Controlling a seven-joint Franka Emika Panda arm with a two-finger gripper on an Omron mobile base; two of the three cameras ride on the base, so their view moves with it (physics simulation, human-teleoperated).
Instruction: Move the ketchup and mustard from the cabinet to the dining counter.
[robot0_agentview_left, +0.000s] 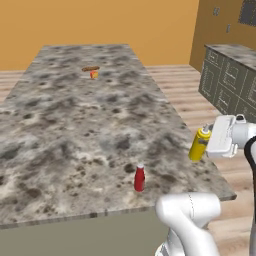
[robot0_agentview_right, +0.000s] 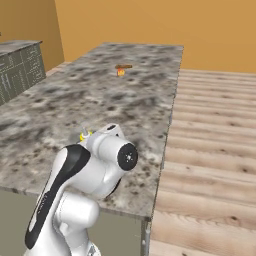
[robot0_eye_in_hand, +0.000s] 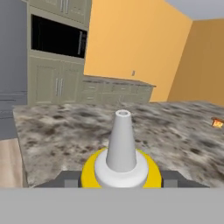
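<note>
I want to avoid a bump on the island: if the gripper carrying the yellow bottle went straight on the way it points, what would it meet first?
Holding the mustard, the gripper points across the dining counter. The way looks free; the ketchup stands off-line, though depth is unclear.

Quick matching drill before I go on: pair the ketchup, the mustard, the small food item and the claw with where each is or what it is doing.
1 ketchup
2 mustard
3 small food item
4 claw

A far end of the dining counter
B shut on a bottle
C standing free near the counter's near edge
D held at the counter's right edge

Pairs: 1-C, 2-D, 3-A, 4-B
</note>
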